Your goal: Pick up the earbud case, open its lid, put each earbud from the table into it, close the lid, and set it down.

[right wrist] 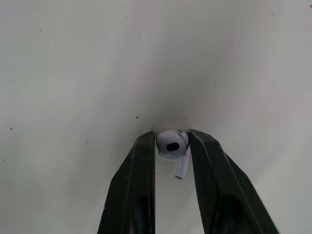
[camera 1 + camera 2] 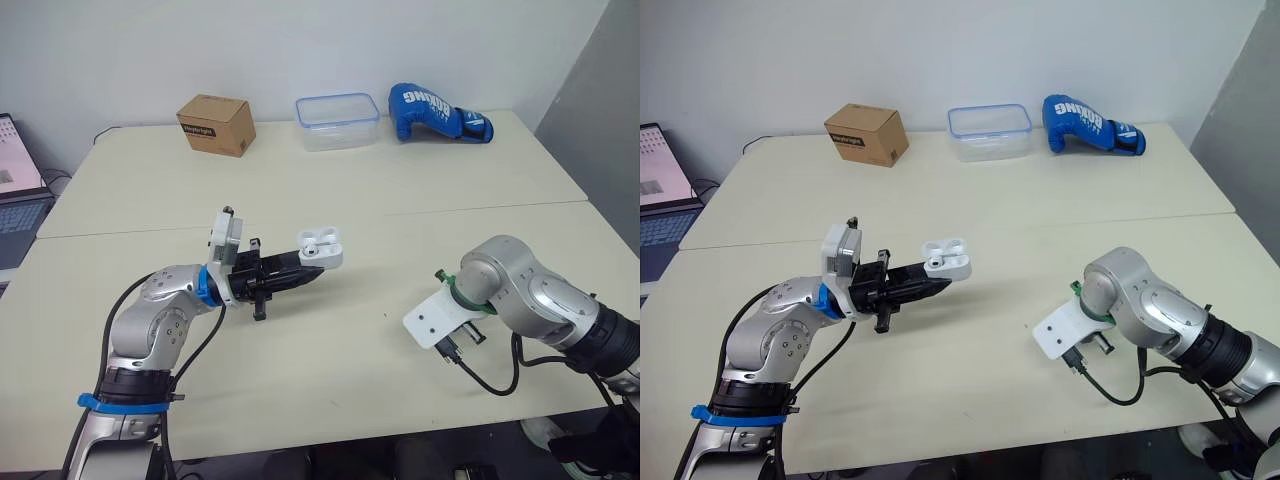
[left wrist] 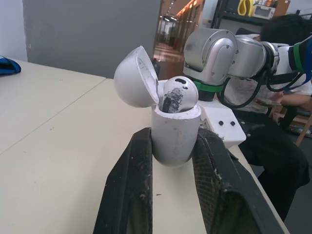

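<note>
The left gripper (image 2: 312, 274) is clamped on the case (image 2: 322, 246), its two fingers pressing the lower body from either side and holding it in the air above the middle of the table (image 2: 350, 190). The case stands upright between the fingers in the left wrist view, with its lid (image 3: 135, 78) swung open and tilted back on the hinge. The first earbud (image 3: 179, 93) sits in the case, its rounded head poking up above the rim. Well apart, on the robot's right side of the table, the right arm bends down to the surface. There the right gripper (image 1: 171, 139) is closed on the second earbud (image 1: 170, 146), pinching its head between the fingertips right at the table top, stem pointing back toward the wrist. Along the far edge stand a box (image 2: 215, 124), a clear tub (image 2: 337, 121) and a blue glove (image 2: 438, 113); a laptop (image 2: 18, 190) sits off the table's left end.
</note>
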### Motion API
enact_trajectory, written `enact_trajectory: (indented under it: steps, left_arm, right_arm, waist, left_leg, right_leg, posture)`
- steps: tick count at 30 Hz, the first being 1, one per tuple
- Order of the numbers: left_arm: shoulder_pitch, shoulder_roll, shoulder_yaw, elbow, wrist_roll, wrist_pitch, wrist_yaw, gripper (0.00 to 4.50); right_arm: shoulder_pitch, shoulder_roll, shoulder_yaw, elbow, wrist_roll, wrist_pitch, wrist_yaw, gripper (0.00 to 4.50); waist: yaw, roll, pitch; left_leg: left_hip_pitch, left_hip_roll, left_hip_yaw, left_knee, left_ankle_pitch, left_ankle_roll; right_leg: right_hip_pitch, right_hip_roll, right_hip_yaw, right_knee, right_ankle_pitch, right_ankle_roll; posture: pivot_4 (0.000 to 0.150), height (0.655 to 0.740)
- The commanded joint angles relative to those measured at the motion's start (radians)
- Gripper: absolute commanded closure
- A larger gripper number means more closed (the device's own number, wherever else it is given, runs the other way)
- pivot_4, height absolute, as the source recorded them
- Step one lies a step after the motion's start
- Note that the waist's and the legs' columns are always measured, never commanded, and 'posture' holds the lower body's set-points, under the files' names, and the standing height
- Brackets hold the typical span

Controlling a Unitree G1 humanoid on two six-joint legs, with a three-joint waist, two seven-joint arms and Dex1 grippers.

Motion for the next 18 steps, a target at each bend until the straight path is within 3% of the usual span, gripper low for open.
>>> enact_trajectory:
  steps: [1,10,18]
  left_arm:
    - [-0.003,0.001,0.008,-0.008,-0.002,-0.021,-0.013,3.69]
    - [-0.007,-0.004,0.006,0.018,0.008,-0.038,-0.028,3.69]
    - [-0.02,-0.017,0.003,0.061,0.023,-0.065,-0.042,3.69]
  right_arm:
    - [-0.013,-0.003,0.006,-0.03,-0.008,0.019,0.062,4.13]
    - [-0.007,-0.016,-0.01,-0.06,0.014,0.089,0.062,4.13]
    - [-0.021,-0.005,-0.201,-0.047,0.179,0.398,0.059,4.13]
  waist:
    - [0.0,0.0,0.0]
    - [0.0,0.0,0.0]
    - [0.001,0.0,0.0]
  left_leg:
    - [0.0,0.0,0.0,0.0,0.0,0.0]
    - [0.0,0.0,0.0,0.0,0.0,0.0]
    - [0.0,0.0,0.0,0.0,0.0,0.0]
  right_leg:
    - [0.0,0.0,0.0,0.0,0.0,0.0]
    - [0.0,0.0,0.0,0.0,0.0,0.0]
    - [0.0,0.0,0.0,0.0,0.0,0.0]
  posture:
    - [0.15,0.7307]
    - [0.15,0.7307]
    - [0.15,0.7307]
